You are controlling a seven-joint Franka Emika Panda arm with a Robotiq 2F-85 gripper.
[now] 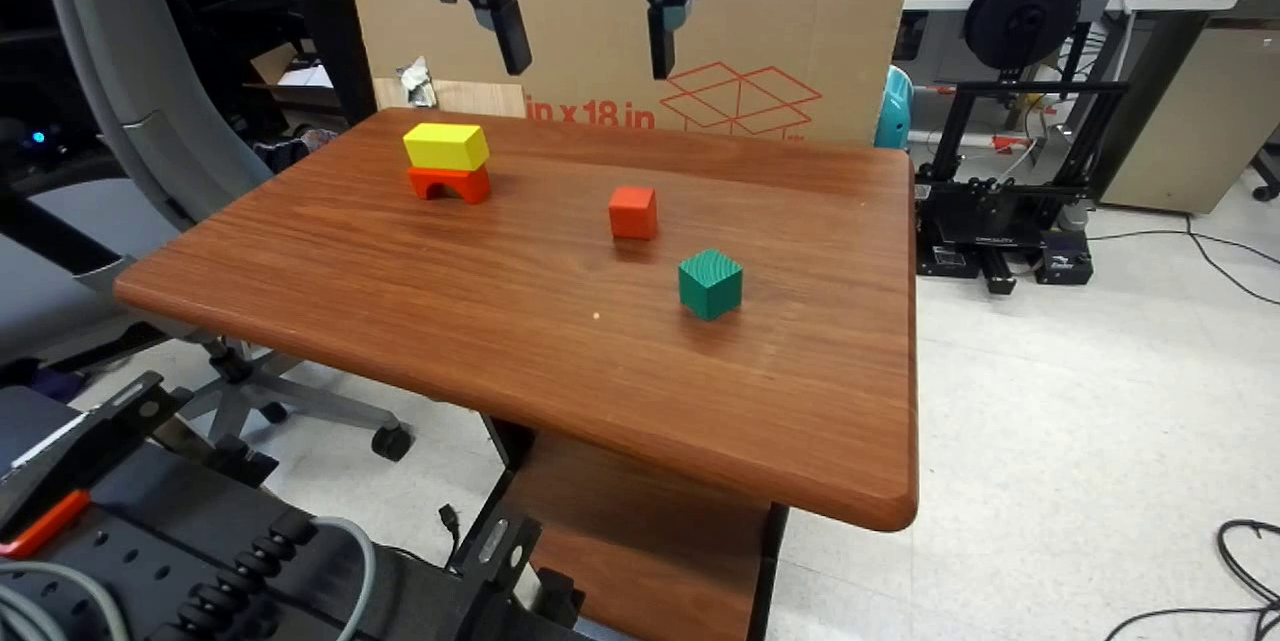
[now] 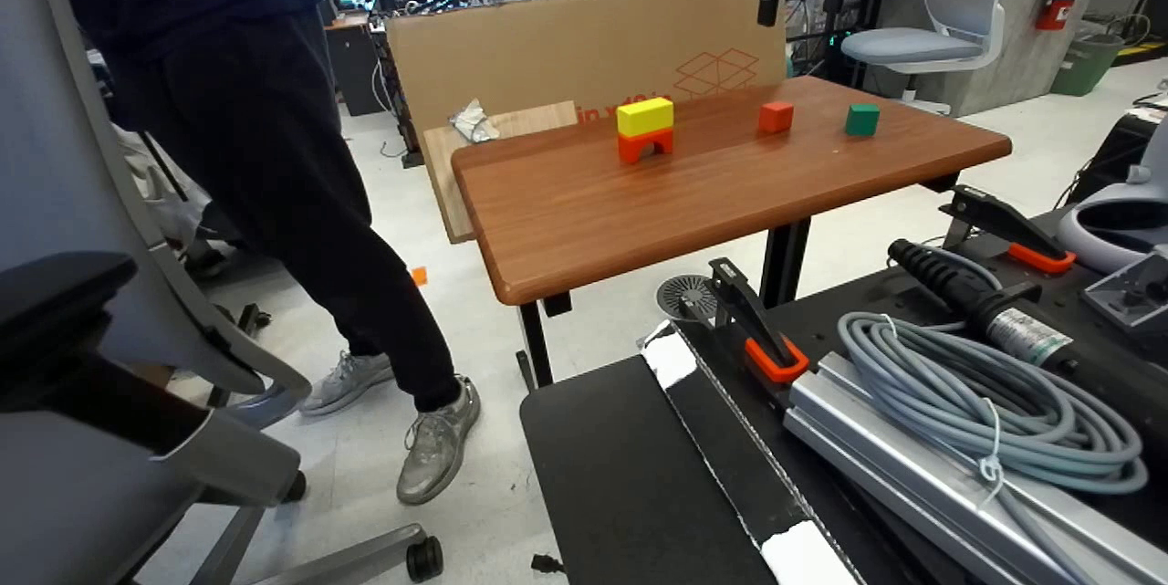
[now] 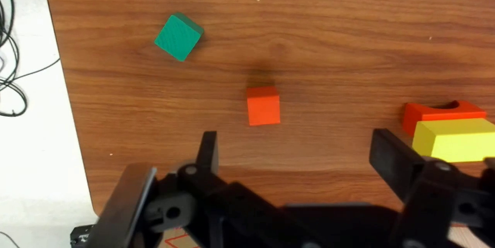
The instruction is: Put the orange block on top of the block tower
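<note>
The orange block (image 1: 633, 213) is a small red-orange cube alone on the wooden table, in both exterior views (image 2: 776, 117) and the wrist view (image 3: 263, 106). The block tower is a yellow block (image 1: 446, 147) lying on a red-orange arch block (image 1: 450, 185). It also shows in an exterior view (image 2: 645, 118) and at the right edge of the wrist view (image 3: 456, 139), partly cut off and overlapped by a finger. My gripper (image 1: 588, 73) is wide open and empty, high above the table. In the wrist view, the orange block shows beyond the fingertips (image 3: 295, 131), nearer the left finger.
A green cube (image 1: 710, 284) sits on the table (image 1: 480, 301) near the orange block; the wrist view shows it too (image 3: 179, 37). A large cardboard sheet (image 1: 800, 31) stands behind the table. A grey chair (image 1: 130, 71) is beside it. A person's legs (image 2: 265, 147) show nearby.
</note>
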